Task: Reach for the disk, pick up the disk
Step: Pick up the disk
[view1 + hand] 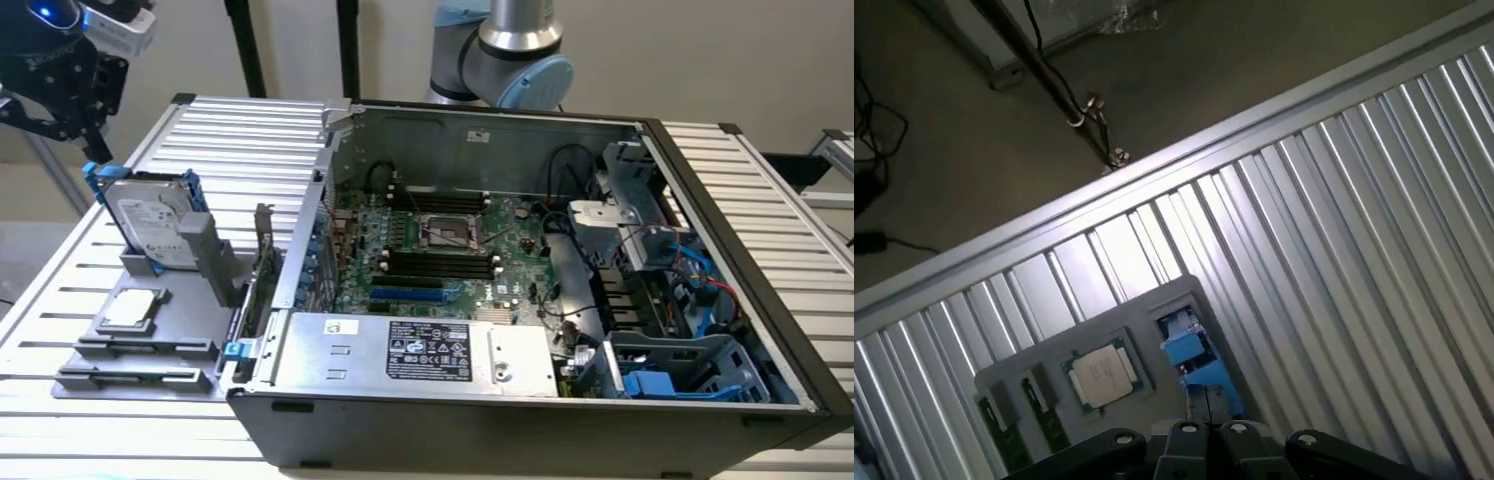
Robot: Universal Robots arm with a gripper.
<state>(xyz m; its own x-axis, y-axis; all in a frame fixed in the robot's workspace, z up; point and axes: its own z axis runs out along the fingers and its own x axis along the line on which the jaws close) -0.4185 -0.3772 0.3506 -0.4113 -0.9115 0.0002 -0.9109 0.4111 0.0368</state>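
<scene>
The disk (151,214) stands upright on its edge in a grey holder (187,300) on the slatted table, at the exterior view's left. It is silver-grey with a white label and blue rails (94,180). My gripper (67,110) hangs in the air above the disk and a little further toward the exterior view's left, not touching it. In the wrist view the disk (1194,360) is seen edge-on from above, its blue rail just ahead of the gripper (1209,440).
A small square silver chip (134,308) (1102,378) lies in the holder in front of the disk, with green memory sticks (999,425) beside it. An open computer case (534,280) stands close on the exterior view's right. The table edge (1154,160) and the floor lie beyond.
</scene>
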